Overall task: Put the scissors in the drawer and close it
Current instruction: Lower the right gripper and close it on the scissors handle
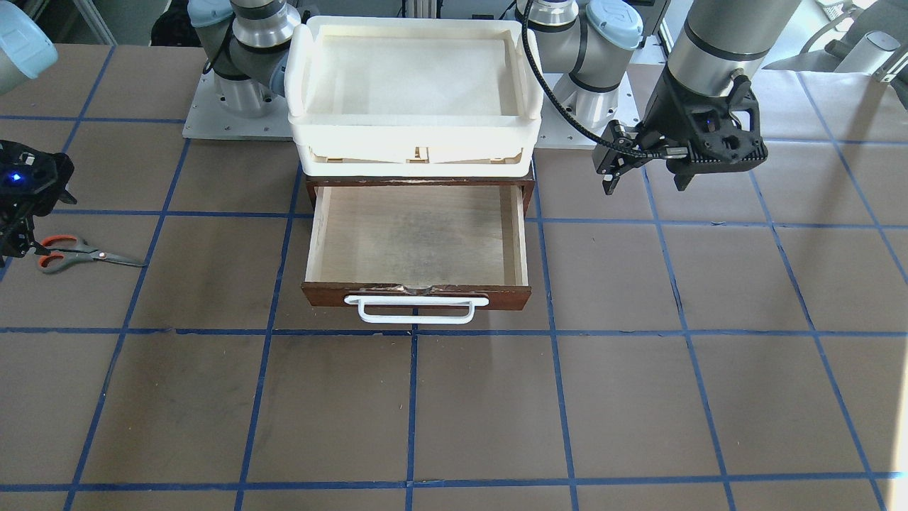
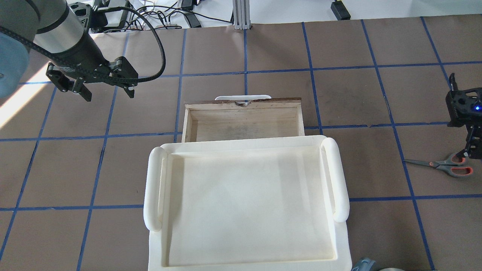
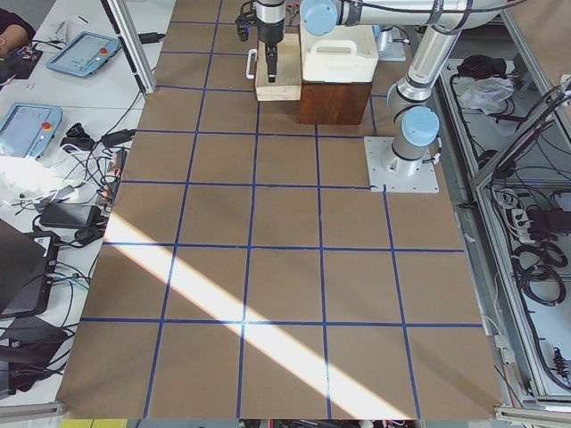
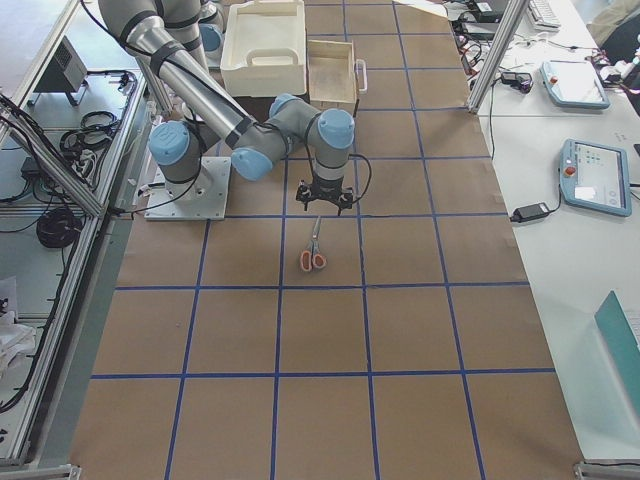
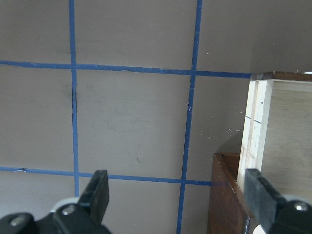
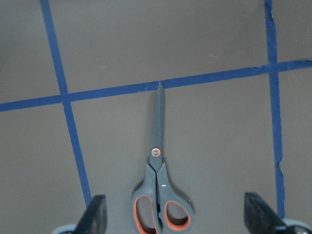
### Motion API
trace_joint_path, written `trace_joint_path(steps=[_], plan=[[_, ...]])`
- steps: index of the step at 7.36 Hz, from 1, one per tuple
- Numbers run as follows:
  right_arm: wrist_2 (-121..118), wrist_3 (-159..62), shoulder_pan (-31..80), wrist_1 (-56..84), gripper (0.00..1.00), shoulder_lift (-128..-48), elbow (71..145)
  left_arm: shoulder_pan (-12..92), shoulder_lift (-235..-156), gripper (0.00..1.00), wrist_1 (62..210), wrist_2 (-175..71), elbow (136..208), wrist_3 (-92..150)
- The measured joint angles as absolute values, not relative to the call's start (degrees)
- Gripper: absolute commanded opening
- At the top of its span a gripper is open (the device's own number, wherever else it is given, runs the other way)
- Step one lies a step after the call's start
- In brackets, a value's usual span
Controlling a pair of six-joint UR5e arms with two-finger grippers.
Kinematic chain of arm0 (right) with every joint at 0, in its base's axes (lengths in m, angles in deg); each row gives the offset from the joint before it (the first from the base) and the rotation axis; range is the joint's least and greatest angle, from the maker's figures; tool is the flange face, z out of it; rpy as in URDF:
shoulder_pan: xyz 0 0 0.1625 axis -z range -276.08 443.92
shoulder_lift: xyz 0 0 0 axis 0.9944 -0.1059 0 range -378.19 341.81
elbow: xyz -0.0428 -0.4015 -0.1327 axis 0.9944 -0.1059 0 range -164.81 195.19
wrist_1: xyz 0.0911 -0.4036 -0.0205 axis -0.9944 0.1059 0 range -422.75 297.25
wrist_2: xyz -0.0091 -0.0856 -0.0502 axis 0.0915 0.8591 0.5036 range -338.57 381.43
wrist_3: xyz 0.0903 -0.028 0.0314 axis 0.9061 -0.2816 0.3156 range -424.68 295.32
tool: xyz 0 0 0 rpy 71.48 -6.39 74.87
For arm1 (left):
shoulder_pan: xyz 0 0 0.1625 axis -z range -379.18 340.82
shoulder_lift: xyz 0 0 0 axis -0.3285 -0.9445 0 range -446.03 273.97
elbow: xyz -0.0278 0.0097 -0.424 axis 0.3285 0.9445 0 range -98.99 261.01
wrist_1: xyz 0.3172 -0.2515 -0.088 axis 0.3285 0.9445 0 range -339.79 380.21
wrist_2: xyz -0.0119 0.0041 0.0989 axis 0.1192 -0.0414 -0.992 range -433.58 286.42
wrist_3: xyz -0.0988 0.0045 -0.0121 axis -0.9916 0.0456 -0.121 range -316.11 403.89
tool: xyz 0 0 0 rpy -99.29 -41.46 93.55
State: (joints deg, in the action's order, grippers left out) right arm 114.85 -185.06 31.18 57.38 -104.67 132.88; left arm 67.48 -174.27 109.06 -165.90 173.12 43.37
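Right end effector (image 6: 178, 213), spread wide, hovers above the scissors (image 6: 157, 146), well clear of their handles.

The brown worktop (image 1: 638, 397), gridded with blue tape lines (image 1: 413, 411), is carrying the scissors (image 1: 92, 254), lying flat with blades together on the robot's right side, and the drawer (image 1: 417, 241), standing pulled open mid-table, well apart.

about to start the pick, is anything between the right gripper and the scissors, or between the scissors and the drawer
Nothing visible. The right gripper hangs open well above the scissors handles, and only bare table lies between the scissors and the drawer, which is pulled open and empty.
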Motion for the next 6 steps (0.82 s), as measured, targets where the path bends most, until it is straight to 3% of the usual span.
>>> trace_joint_path(steps=[6], plan=[[114.08, -192.07, 36.05, 68.77, 1.0, -95.53, 137.32, 67.48, -174.33, 1.0, 108.99, -166.07, 173.12, 43.42]])
